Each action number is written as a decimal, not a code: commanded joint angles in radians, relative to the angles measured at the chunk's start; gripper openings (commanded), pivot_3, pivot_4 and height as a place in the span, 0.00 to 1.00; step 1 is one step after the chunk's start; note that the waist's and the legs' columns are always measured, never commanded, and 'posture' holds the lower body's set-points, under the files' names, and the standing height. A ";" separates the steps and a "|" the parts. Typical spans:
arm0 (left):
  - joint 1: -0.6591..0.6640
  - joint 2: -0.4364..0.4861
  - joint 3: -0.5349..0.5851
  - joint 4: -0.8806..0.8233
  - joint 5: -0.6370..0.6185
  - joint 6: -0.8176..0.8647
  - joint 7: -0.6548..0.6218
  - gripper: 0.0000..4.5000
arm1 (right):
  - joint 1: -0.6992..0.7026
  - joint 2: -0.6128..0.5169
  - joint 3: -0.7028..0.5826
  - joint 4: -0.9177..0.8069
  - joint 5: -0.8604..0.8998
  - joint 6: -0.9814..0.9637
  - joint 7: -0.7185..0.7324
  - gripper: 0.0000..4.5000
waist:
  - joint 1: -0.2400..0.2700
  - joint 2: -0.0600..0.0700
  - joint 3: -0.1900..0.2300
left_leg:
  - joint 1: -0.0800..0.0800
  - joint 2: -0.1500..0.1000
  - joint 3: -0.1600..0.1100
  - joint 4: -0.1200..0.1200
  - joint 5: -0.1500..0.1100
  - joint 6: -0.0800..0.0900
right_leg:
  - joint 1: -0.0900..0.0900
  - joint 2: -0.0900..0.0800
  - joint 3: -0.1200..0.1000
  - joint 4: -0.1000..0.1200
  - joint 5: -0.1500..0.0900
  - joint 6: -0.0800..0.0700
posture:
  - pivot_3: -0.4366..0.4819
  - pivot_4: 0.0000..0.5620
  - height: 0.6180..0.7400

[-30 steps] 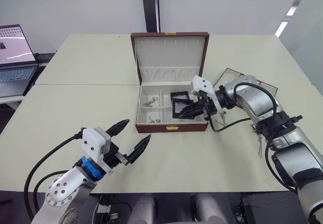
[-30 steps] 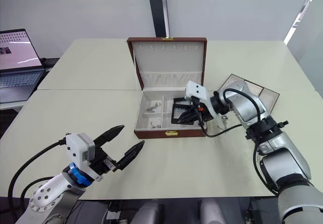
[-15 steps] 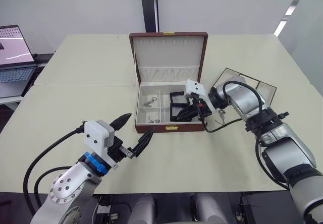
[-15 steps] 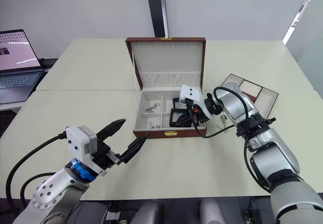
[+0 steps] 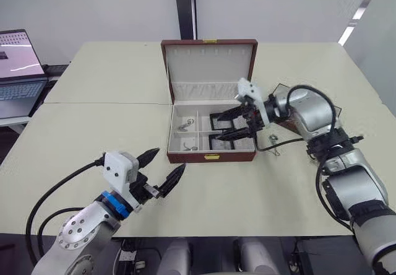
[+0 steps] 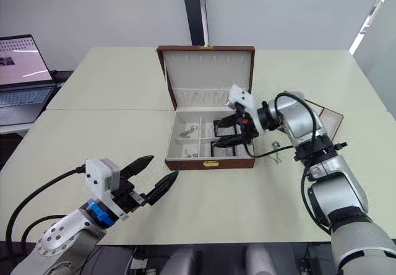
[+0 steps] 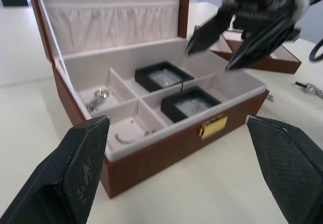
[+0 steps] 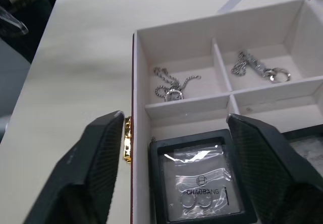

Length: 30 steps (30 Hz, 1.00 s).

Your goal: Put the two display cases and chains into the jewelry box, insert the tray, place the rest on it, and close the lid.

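Right tool [image 5: 230,125] is lifting off the cases [image 7: 176,90] now, spread wide and empty, both sitting in the box [image 5: 210,158]. Left tool [image 5: 162,171] is hovering open, empty too.

An office or lab room: plain cream tables [image 5: 93,139], an open laptop [image 5: 18,70], bare white walls [image 5: 93,8]

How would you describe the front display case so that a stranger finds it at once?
Find the open brown jewelry box on the table. On its right half lie two black display cases; the front display case is nearest the gold clasp, under the right gripper.
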 commanded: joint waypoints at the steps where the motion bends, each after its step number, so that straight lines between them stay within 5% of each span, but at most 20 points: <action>1: -0.031 0.023 0.058 0.033 -0.023 -0.008 -0.021 1.00 | 0.099 -0.064 -0.123 -0.106 0.073 -0.042 -0.011 0.99 | 0.002 0.000 0.000 | 0.000 0.000 0.000 0.000 0.000 0.000 | 0.000 0.000 0.000 0.000 0.000 0.000 | 0.48 0.27 1.00; 16: -0.178 0.114 0.255 0.462 0.052 -0.160 -0.139 1.00 | 0.703 -0.261 -0.596 -0.337 0.232 -0.076 -0.244 0.99 | -0.006 0.000 0.000 | 0.001 0.001 0.002 0.000 0.000 0.000 | 0.001 0.000 0.001 0.000 0.000 0.000 | 0.48 0.27 1.00; 30: -0.230 0.091 0.338 0.776 0.151 -0.335 -0.109 1.00 | 0.927 -0.189 -0.802 -0.254 0.220 -0.262 -0.518 0.99 | -0.002 0.000 0.000 | 0.001 0.000 0.002 0.000 0.000 0.000 | 0.001 0.000 0.002 0.000 0.000 0.000 | 0.48 0.27 1.00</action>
